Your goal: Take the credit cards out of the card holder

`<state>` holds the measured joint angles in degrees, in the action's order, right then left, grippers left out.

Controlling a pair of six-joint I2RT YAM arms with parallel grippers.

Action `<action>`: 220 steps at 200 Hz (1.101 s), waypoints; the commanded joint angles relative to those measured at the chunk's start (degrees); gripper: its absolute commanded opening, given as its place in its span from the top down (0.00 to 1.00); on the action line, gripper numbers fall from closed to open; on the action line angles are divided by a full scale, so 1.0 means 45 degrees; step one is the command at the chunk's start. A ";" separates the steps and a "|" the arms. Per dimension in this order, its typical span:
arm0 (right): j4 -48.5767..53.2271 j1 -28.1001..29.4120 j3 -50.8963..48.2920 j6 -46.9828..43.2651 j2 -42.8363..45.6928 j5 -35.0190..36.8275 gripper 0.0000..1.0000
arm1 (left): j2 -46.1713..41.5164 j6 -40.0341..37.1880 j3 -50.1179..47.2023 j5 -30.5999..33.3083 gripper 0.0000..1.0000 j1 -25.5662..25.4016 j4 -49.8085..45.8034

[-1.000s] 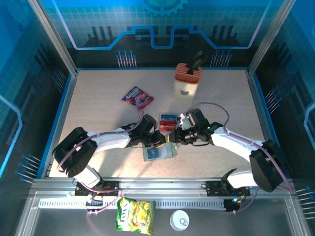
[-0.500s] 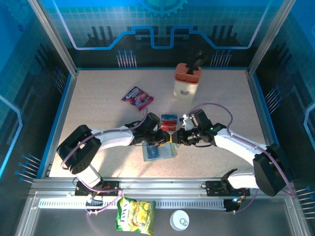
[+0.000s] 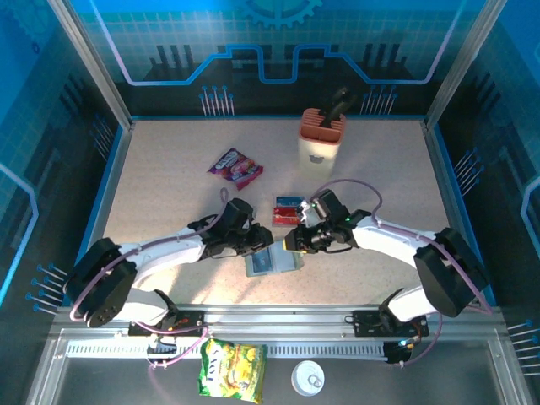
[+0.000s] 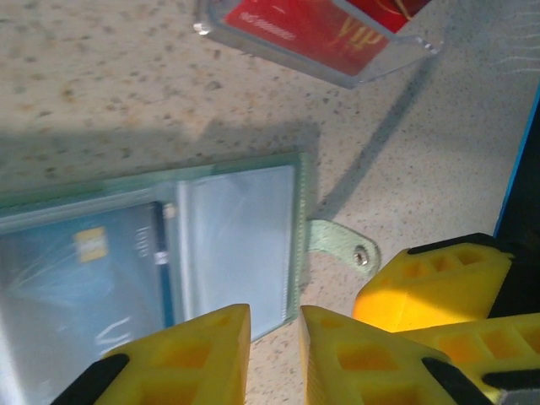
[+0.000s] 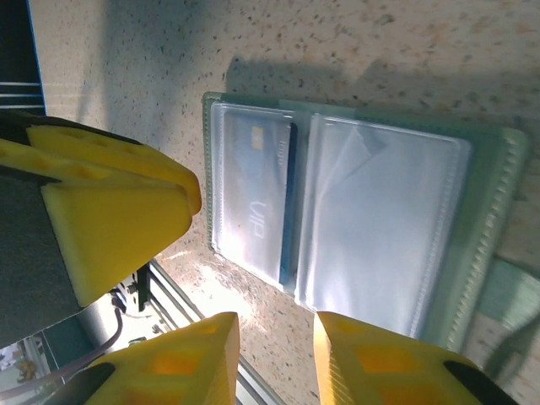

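Where we give clock directions, 12 o'clock is the far edge in the top view. We see a speckled beige table (image 3: 169, 202) inside a cell with blue-lit walls (image 3: 270, 51) that carry a circuit pattern. A metal rail (image 3: 278, 325) runs along the near edge. A block (image 3: 321, 142) stands at 12 o'clock and a packet (image 3: 235, 166) lies at 10 o'clock. A clear box (image 3: 288, 209) of red and blue cards (image 4: 312, 34) sits near the centre. A yellow bag (image 3: 232, 369) and a white lid (image 3: 308, 378) lie beyond the rail at 6 o'clock.

The holder (image 3: 272, 263) lies open and flat, near the box at its 6 o'clock side. A blue card (image 5: 257, 202) sits in one pocket.

Both grippers hang at the holder's 12 o'clock edge, close together. The left gripper (image 4: 274, 312) is toward 11 o'clock with its fingers narrowly apart, gripping nothing. The right gripper (image 5: 277, 321) is toward 1 o'clock with its fingers a little wider, also gripping nothing. Neither touches the holder.

Against the frame one second earlier, the left gripper has drawn slightly toward 8 o'clock and its elbow has swung toward 7 o'clock. The right gripper has shifted slightly toward 6 o'clock, closer over the holder. The holder, box, block and packet lie as before.
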<state>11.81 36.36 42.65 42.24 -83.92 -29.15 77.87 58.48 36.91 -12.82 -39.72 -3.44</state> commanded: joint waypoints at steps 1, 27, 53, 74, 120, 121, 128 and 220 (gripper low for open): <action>-0.0519 0.0418 0.0480 0.0256 -0.0599 -0.0261 0.71 | -0.0807 -0.0070 -0.0751 0.0523 0.81 0.0185 -0.0780; -0.0749 0.0808 0.0851 0.0291 -0.1343 -0.0369 0.72 | -0.1352 0.0161 -0.1596 0.0502 0.85 0.0291 -0.0557; -0.0782 0.1036 0.1162 0.0223 -0.1921 -0.0467 0.73 | -0.1543 0.0400 -0.2167 0.0517 0.89 0.0287 -0.0217; -0.0862 0.1128 0.1334 0.0192 -0.2342 -0.0554 0.73 | -0.1382 0.0390 -0.2225 0.0522 0.93 0.0293 -0.0323; -0.0972 0.1268 0.1616 0.0199 -0.2920 -0.0653 0.74 | -0.0864 0.0162 -0.2374 0.0671 0.96 0.0293 -0.0353; -0.0969 0.1262 0.1625 0.0201 -0.2927 -0.0653 0.74 | -0.0861 0.0165 -0.2367 0.0666 0.96 0.0302 -0.0351; -0.0988 0.1277 0.1635 0.0203 -0.2967 -0.0616 0.74 | -0.0816 0.0115 -0.2373 0.0678 0.96 0.0295 -0.0369; -0.1237 0.1442 0.1653 0.0197 -0.3615 -0.0724 0.73 | 0.0045 -0.0177 -0.2402 0.0739 0.99 0.0338 -0.0598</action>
<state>6.85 41.85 48.99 43.09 -98.87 -31.09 76.23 59.44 27.09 -10.11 -38.72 -3.75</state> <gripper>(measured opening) 0.271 0.041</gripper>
